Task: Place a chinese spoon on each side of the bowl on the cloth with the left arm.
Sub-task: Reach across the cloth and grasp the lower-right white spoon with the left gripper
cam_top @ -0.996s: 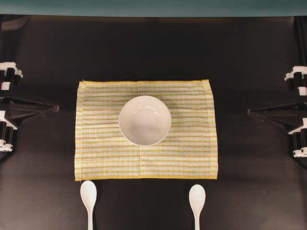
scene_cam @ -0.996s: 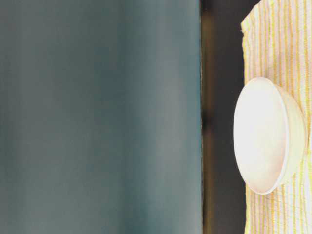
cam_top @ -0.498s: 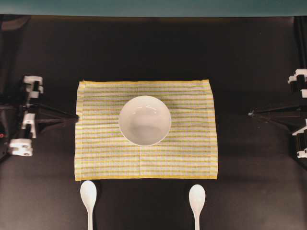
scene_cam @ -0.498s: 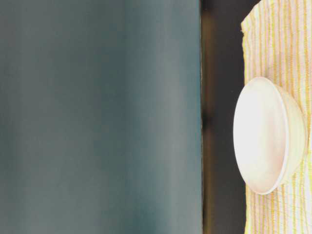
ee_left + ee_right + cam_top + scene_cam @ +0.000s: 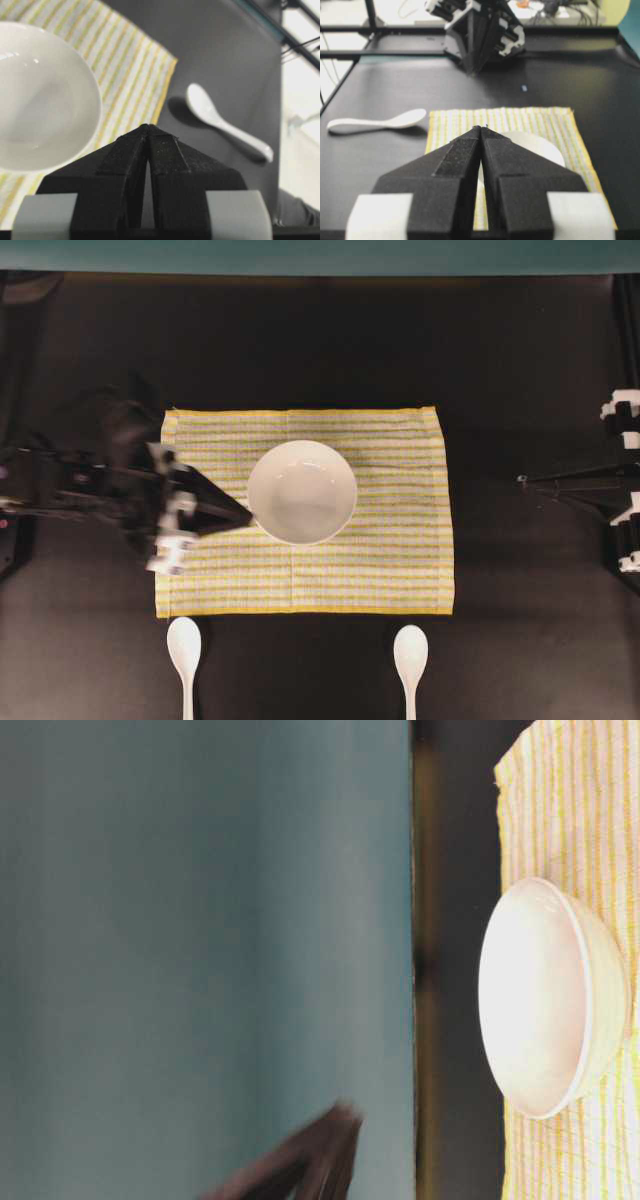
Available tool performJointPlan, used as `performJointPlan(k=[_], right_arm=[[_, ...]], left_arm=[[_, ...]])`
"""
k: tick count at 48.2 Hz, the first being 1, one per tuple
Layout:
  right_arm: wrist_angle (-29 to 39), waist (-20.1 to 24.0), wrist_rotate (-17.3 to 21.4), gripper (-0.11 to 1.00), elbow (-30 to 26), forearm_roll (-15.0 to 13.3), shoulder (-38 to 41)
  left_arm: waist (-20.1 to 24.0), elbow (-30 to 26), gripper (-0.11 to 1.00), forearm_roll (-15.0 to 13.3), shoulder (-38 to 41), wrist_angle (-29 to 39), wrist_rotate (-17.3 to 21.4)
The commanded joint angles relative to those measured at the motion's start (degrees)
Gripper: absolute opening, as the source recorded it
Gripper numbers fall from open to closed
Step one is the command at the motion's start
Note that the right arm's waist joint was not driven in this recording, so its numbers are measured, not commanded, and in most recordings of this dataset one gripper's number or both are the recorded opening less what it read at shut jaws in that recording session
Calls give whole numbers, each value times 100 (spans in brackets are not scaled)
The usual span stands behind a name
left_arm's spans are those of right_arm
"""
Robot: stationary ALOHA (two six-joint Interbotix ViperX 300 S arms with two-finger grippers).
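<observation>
The left hand (image 5: 243, 516) is seen over the left part of the cloth (image 5: 400, 570), tip just beside the bowl (image 5: 302, 491), pinched fully closed with nothing held. In the left wrist view the closed tip (image 5: 148, 127) sits between the bowl (image 5: 40, 95) and one spoon (image 5: 225, 122).

Both spoons are found on the bare table (image 5: 320, 340), just off the cloth's near edge: the left spoon (image 5: 184, 650) near the left corner, the right spoon (image 5: 411, 658) further right. Each long axis is laid across the cloth's stripes, scoop toward the cloth, handle running out of the overhead picture. Neither has been placed yet.

The right hand (image 5: 524, 480) is parked well off the cloth's right edge, also closed and empty; from its own view the closed tip (image 5: 481, 131) is pointed at the bowl.

What could probably go wrong:
- the bowl could get nudged by a swing, given how close the tip is
- a glossy handle lying flat could be pinched badly and slip or spin
- the cloth could be dragged if the hand is lowered onto it
- nothing can be grabbed until the hand is opened
</observation>
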Motion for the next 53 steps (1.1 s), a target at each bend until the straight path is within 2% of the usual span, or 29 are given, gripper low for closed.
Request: performJointPlan(k=[1, 12, 24, 37, 45, 50, 53], right_arm=[[-18, 0, 26, -1, -18, 9, 18], [-18, 0, 9, -1, 62, 9, -62], [-18, 0, 44, -1, 185, 9, -167], [-18, 0, 44, -1, 237, 9, -176], [-18, 0, 53, -1, 281, 9, -132], [-18, 0, 53, -1, 308, 53, -123], [-18, 0, 53, -1, 325, 70, -123]], left_arm=[[-123, -615, 0, 18, 501, 62, -9], [-264, -1564, 1, 18, 1617, 325, 0], [-369, -2268, 1, 18, 2522, 352, 0], [-510, -2619, 1, 26, 2900, 272, -18], [-580, -2830, 2, 26, 3252, -158, -9], [-598, -3067, 7, 18, 3568, -246, -9], [-615, -3199, 13, 18, 3727, -237, -9]])
